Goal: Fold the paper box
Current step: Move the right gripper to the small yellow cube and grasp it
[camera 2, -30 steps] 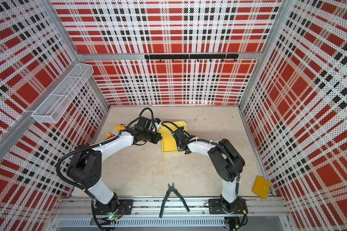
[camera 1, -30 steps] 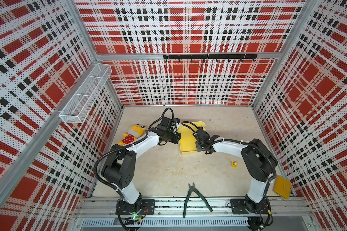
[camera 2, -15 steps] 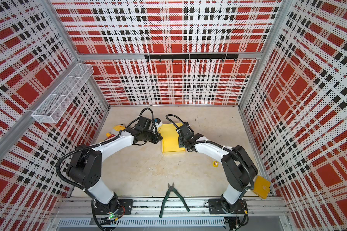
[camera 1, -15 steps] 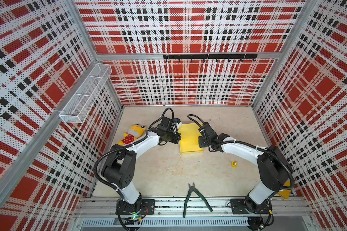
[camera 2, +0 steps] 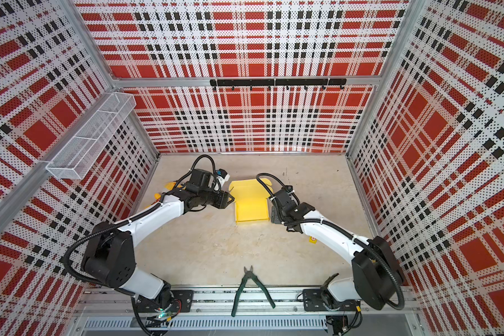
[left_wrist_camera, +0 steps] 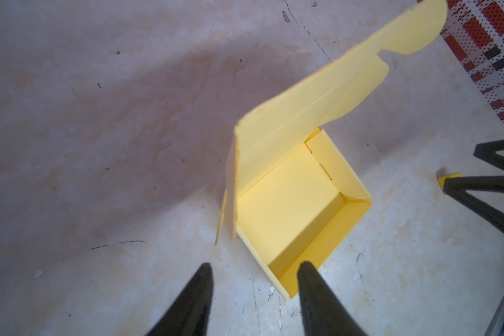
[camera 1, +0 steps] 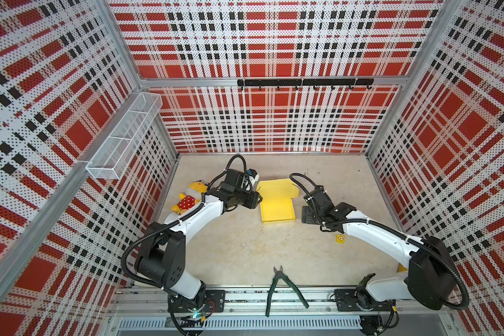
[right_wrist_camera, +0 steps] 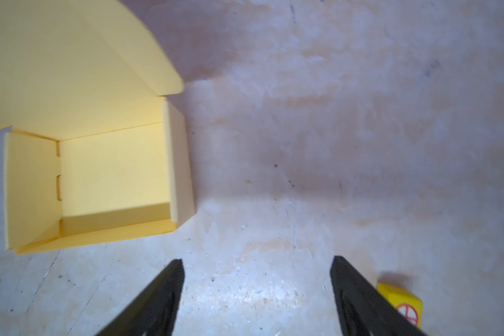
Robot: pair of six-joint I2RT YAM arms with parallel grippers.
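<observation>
Box (camera 1: 277,205) sits on the table (camera 1: 245,256), toward the back, between the two grippers. The tray part is formed: four low walls upright, floor flat, tabs seated in slots along one side wall, seen in the right wrist view (right_wrist_camera: 105,180). The lid is not closed. It stands up from the far wall and leans back, with a rounded ear at each end; in the left wrist view (left_wrist_camera: 291,209) one ear hangs outside the side wall. Left gripper (camera 1: 258,200) is just beside the box's left wall, fingers apart and grasping nothing; in its wrist view (left_wrist_camera: 253,266) one fingertip overlaps the near corner, contact not clear. Right gripper (camera 1: 306,215) is near the right wall but clear of it, fingers spread wide over bare table, empty (right_wrist_camera: 256,261). Cube (camera 1: 340,238) lies to the right of the right gripper, pliers (camera 1: 285,288) at the front edge, plush toy (camera 1: 188,197) at the left; none is in the way. Judged step: tray done, both arms free, lid closing comes next. The next move calls for one gripper to steady the tray, since light card will likely slide, while the other catches the lid's upper edge and swings it forward and down. The ears need guiding inside the side walls and the front flap tucking behind the near wall. Pressure should be gentle, or the thin walls may buckle.
</observation>
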